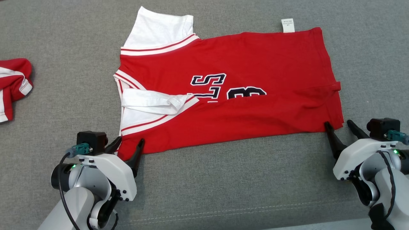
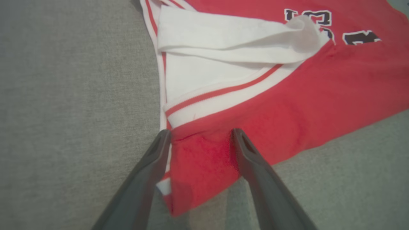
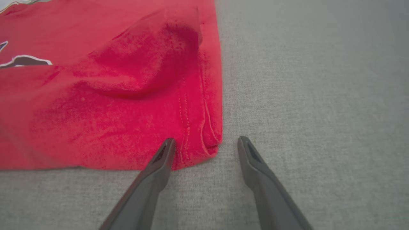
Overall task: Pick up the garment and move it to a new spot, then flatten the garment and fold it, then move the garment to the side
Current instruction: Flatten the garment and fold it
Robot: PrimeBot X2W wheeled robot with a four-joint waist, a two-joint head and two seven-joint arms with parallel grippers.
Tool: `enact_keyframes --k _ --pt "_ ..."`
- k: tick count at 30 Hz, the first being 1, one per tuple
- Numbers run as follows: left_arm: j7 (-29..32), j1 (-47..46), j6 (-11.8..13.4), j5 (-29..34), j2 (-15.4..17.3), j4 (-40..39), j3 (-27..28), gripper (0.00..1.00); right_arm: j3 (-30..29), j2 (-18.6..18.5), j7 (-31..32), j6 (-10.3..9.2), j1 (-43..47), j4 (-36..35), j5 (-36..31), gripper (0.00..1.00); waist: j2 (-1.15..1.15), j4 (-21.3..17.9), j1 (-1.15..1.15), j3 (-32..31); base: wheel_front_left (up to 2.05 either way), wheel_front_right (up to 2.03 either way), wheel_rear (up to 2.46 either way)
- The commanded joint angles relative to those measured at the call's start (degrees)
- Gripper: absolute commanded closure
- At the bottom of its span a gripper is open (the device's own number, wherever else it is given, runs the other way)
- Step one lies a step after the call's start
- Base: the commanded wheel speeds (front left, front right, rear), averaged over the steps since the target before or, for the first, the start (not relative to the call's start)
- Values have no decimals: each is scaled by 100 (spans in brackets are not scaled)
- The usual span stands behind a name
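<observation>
Two garments (image 1: pixel 230 92) (image 1: pixel 12 86), left claw (image 1: pixel 131 140), right claw (image 1: pixel 337 123) — parted

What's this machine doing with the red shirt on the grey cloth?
A two-armed robot is folding a red and white jersey on a grey fabric surface. Its near edge is already folded up over the lettering. Both grippers are open: the left gripper straddles the near left corner, the right gripper sits at the near right corner. Another red garment lies off to the left.
</observation>
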Motion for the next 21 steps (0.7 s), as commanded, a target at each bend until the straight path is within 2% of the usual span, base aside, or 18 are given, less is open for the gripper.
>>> enact_keyframes --k 1,5,6,7,8,9,14,21 --pt "84 -204 -32 -88 162 -48 170 0 149 -118 69 8 -85 -26 93 0 0 5 0 17 0 0 0" --pt "275 -178 -51 -223 181 -37 178 0 406 -181 152 8 -219 145 335 0 0 13 0 55 0 0 0" --pt "322 -179 -58 -230 199 -40 164 23 473 -201 166 8 -245 164 401 0 0 15 0 63 0 0 0" --pt "394 -171 -98 -275 202 -45 144 74 539 -214 196 8 -265 186 484 35 0 19 0 70 0 0 0" --pt "425 -171 -124 -316 197 -63 144 100 607 -236 240 8 -282 210 556 63 0 26 0 74 0 0 0" --pt "454 -182 -135 -311 213 -75 126 100 650 -262 232 8 -301 216 619 98 0 31 0 82 0 0 0" --pt "480 -198 -133 -334 233 -142 121 100 844 -346 251 8 -303 174 973 100 0 42 0 77 0 0 0" --pt "408 175 67 -388 395 -416 266 100 995 -583 251 8 150 -400 1438 100 0 144 0 -51 0 0 0"
